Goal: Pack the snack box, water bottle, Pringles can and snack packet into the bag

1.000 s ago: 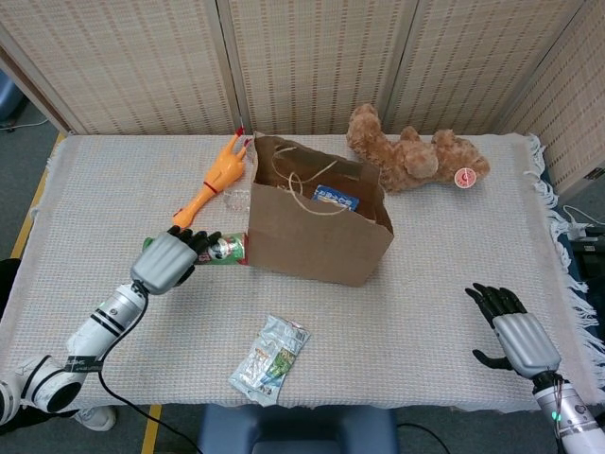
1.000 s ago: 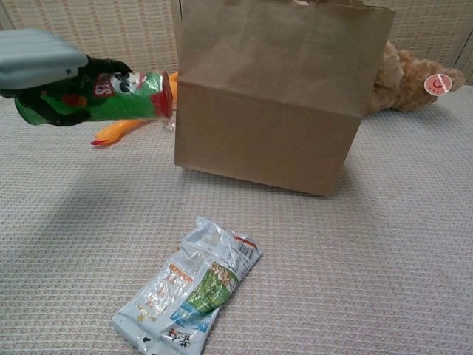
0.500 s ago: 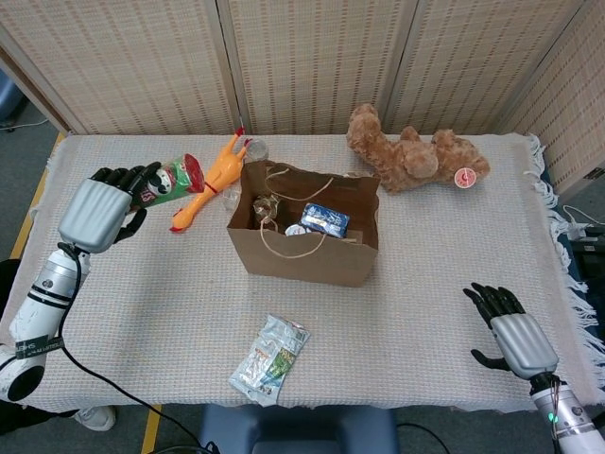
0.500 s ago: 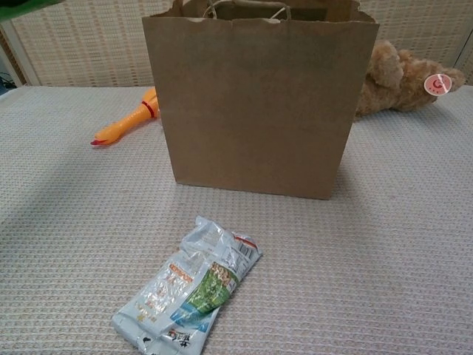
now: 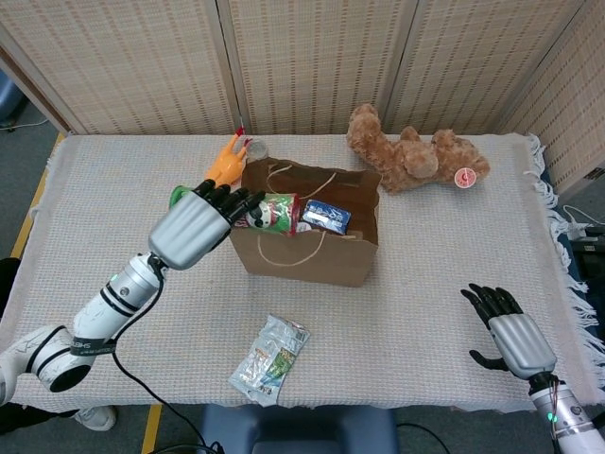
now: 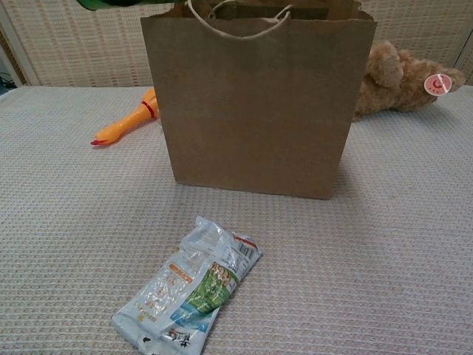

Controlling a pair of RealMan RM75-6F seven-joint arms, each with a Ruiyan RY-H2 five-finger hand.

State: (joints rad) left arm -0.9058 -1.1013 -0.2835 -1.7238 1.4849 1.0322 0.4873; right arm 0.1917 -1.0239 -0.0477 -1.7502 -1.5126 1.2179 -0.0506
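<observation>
From the chest we see only a green sliver of the can point(image 6: 111, 4), cut by the top edge. The bag point(image 6: 251, 103) hides part of the teddy bear point(image 6: 399, 78) and its own contents. Overhead, the left hand point(image 5: 194, 232) covers part of the rubber chicken point(image 5: 224, 163).

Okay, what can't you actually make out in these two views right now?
- Water bottle: not identifiable; the paper bag walls hide most of its inside in the head view.
- Pringles can: chest view cuts it off at the top edge.
- Left hand: its grip side faces away in the head view.
- Snack packet: print too small to read.
</observation>
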